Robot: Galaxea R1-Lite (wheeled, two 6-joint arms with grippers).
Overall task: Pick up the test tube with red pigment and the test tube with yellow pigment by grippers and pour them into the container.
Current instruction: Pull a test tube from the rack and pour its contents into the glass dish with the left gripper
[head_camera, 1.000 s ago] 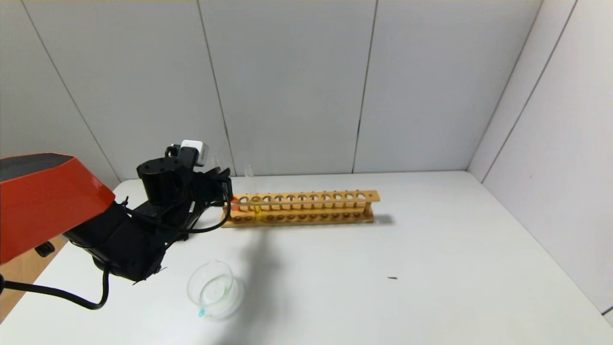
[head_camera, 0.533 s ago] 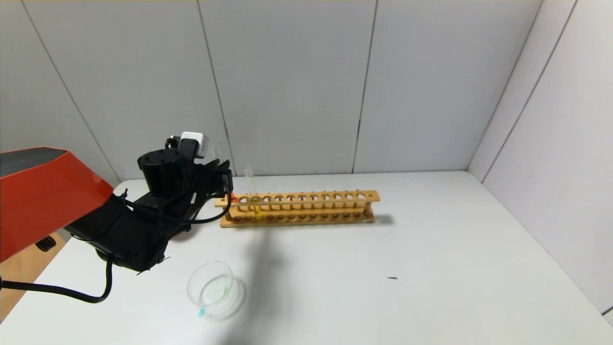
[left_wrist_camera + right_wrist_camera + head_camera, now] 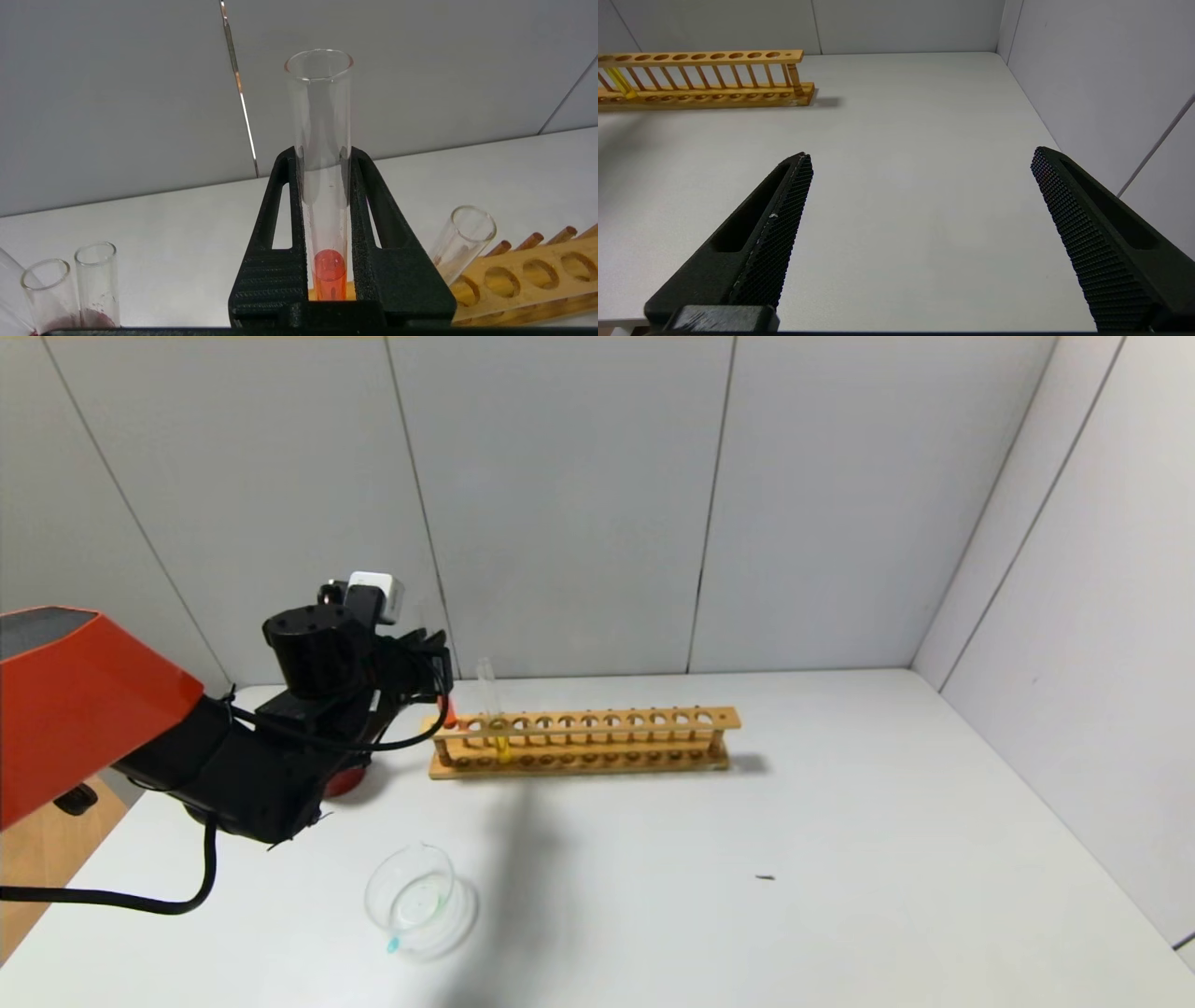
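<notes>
The red tube (image 3: 322,186) is clamped upright between the closed fingers of the left gripper (image 3: 322,154), at the left end of the rack (image 3: 583,742). The dish (image 3: 411,896) lies nearer the robot, below; a carry toward it, then a tilt, is called for.

The right gripper (image 3: 920,196) is held wide open, far off.

Left arm, orange section then black links, extends forward over the left of the table; left gripper (image 3: 431,667) is held level, its jaws closed on the upright test tube with red pigment (image 3: 324,186). Right gripper (image 3: 920,233) sits high above the table, jaws spread wide, holding nothing.
</notes>
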